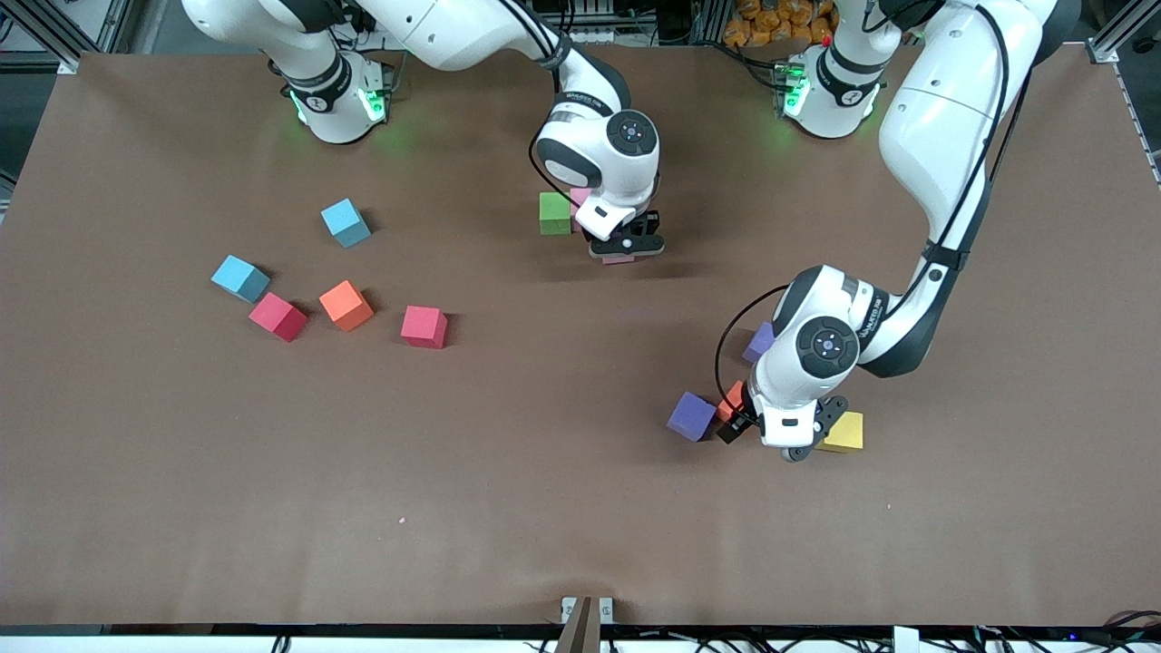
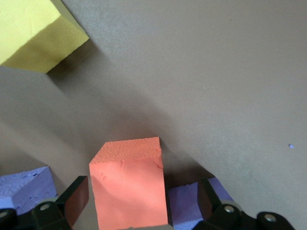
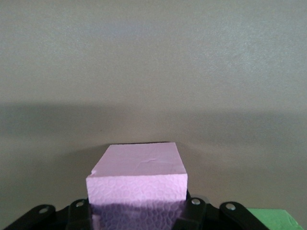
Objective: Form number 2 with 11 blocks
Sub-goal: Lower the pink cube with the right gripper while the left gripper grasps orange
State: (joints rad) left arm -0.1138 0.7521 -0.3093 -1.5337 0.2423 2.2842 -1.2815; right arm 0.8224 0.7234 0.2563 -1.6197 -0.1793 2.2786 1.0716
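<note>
My right gripper (image 3: 136, 211) is shut on a pale pink block (image 3: 138, 172), held low at the table's middle beside the green block (image 1: 554, 213). Another pink block (image 1: 580, 195) peeks out under that arm. My left gripper (image 2: 141, 199) is open and straddles an orange block (image 2: 128, 184) on the table, with a gap at each finger. Two purple blocks (image 1: 692, 415) (image 1: 760, 342) and the yellow block (image 1: 843, 432) lie close around it. Toward the right arm's end of the table lie a red block (image 1: 278, 316), a second orange block (image 1: 346, 305) and a deep pink block (image 1: 424, 326).
Two light-blue cubes (image 1: 346, 222) (image 1: 240, 277) lie among the loose blocks toward the right arm's end. The brown table (image 1: 544, 508) is bare nearer to the front camera. Both arm bases stand along the table's edge farthest from that camera.
</note>
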